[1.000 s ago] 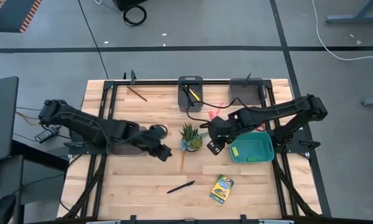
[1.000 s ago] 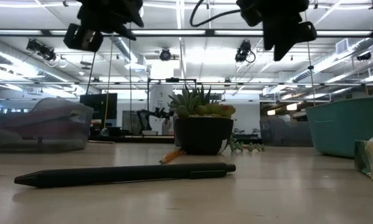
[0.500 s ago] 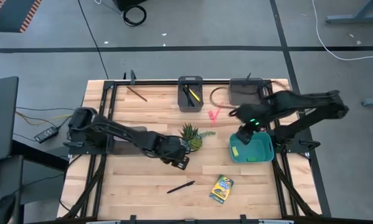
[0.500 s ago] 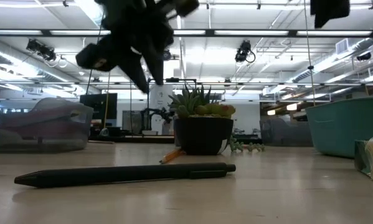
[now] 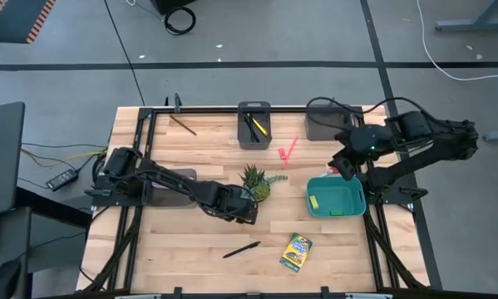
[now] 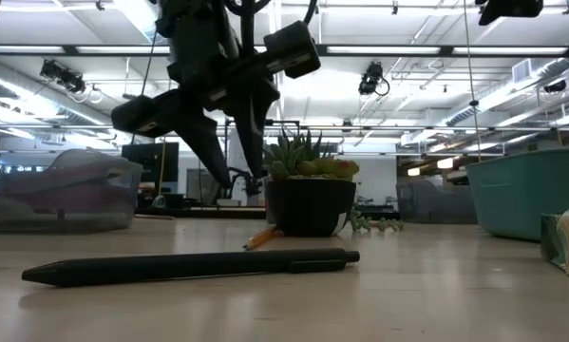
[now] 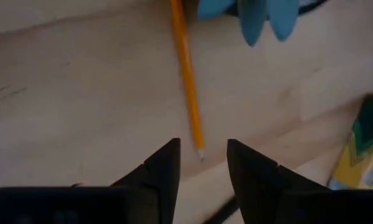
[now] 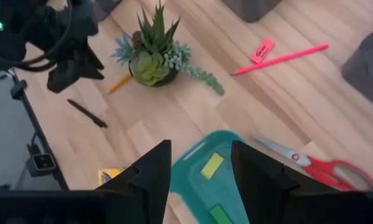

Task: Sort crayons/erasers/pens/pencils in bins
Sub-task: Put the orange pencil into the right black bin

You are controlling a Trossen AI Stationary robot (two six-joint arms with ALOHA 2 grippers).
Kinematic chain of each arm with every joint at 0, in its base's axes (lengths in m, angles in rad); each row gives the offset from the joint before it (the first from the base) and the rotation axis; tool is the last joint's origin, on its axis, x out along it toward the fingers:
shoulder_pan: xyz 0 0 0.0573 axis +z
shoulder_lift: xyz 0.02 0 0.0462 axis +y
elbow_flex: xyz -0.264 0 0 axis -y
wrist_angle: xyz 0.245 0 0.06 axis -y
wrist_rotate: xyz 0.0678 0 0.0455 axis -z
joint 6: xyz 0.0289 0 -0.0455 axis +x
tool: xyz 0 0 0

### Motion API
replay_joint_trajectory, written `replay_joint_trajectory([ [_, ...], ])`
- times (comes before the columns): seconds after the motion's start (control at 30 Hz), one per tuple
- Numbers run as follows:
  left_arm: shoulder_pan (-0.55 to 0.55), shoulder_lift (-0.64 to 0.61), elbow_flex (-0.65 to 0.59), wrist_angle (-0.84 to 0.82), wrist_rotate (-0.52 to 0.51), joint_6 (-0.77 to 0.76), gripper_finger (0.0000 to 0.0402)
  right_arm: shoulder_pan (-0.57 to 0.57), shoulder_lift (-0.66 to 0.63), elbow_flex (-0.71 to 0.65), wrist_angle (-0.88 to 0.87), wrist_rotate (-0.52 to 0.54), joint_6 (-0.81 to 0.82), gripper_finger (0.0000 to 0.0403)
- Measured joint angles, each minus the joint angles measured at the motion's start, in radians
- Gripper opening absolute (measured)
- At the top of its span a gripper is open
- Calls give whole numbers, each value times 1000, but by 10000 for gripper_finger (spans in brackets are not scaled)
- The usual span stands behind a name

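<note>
Overhead, my left gripper (image 5: 247, 213) hovers at the plant's (image 5: 254, 181) seven o'clock. Left wrist: spread fingers empty, straddling the orange pencil's (image 7: 187, 73) tip; crayon box (image 7: 365, 154) nearby. Right wrist: right gripper (image 8: 200, 167) parted, empty, above the teal bin (image 8: 236, 190).

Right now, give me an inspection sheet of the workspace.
Surface: wooden table, black frame rails.
Job's things: orange pencil by the plant; pink pencil and pink eraser loose; black pen and crayon box at the front; teal bin holds yellow and green erasers; dark grey bin holds pens.
Clutter: potted plant; red scissors.
Grippers: left claw open just over the orange pencil's tip; right claw open, above the teal bin.
Cables: black loop on the floor.
Surroundings: grey floor, dark desk at the left, lab behind.
</note>
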Motion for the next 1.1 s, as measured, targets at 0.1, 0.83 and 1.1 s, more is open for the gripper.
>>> replay_joint_trajectory([
  [0.1, 0, 2, 0, 4, -11, -1, 131, 0, 8, 0, -9, 0, -44, 172],
  [0.83, -28, 72, 0, 62, -41, -67, 121, 0, 19, 0, -24, 0, -113, 172],
  [1.1, -27, 93, -1, 49, -60, -47, 121, -1, 19, 0, -28, 0, -114, 172],
])
